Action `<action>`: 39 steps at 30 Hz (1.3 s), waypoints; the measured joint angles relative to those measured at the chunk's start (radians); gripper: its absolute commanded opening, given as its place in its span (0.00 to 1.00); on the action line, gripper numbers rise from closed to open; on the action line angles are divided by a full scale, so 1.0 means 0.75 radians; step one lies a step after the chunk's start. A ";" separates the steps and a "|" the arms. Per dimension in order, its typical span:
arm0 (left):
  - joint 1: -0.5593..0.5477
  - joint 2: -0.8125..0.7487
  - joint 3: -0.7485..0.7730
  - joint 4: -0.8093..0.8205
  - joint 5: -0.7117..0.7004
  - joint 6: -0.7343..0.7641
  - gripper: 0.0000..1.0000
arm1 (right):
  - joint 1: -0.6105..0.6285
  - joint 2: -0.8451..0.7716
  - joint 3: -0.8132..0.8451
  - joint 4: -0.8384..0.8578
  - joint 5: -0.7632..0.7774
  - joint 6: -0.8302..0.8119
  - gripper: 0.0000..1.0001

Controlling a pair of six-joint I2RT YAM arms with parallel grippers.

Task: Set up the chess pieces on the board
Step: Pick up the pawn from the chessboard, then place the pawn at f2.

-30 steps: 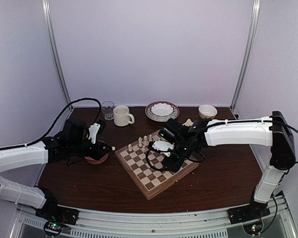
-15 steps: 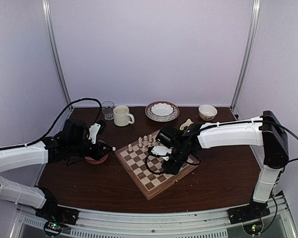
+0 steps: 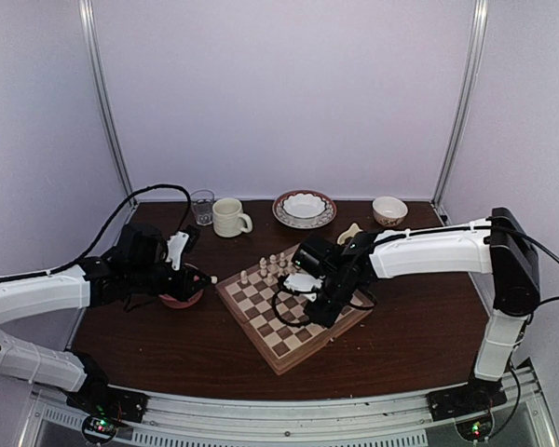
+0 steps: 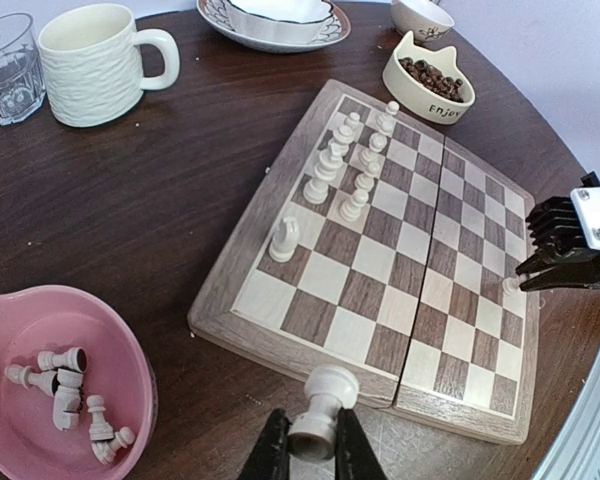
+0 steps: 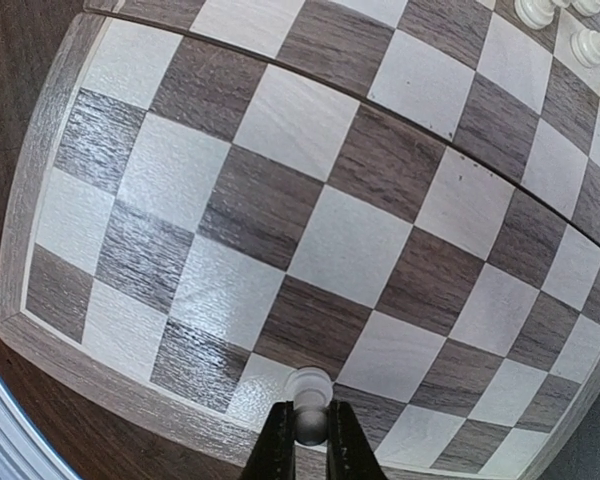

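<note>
The right gripper (image 5: 307, 440) has its fingers pressed together on a small pawn (image 5: 308, 395), pinched right at the fingertips so that the squares around it stay in view for aiming; it is held at a pale square in the row beside the right-hand rim of the board (image 5: 280, 130), only just gripped, and whether the pawn's base already touches the wood cannot be told. The left gripper (image 4: 311, 447) likewise pinches a taller piece (image 4: 325, 395), probably a rook, holding it tipped over just beside the board's near-left rim, seemingly waiting so the two arms do not crowd one another. To its left the pink bowl (image 4: 130, 350) serves as the stock, with several chessmen lying loose inside. The pieces already set (image 4: 355, 165) stand in two short rows along the board's far-left side, with a knight a little apart, so most squares remain to be filled
</note>
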 measured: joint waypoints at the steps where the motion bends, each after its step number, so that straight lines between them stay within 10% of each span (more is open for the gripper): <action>1: 0.001 0.000 0.000 -0.001 0.000 0.000 0.00 | -0.001 -0.002 0.000 0.002 0.001 0.001 0.02; 15: 0.000 -0.021 0.000 -0.002 -0.004 0.000 0.00 | -0.018 -0.060 0.181 0.091 0.036 0.036 0.01; 39: 0.000 -0.021 0.000 -0.002 -0.005 0.000 0.00 | -0.016 0.431 0.678 0.087 0.002 0.019 0.02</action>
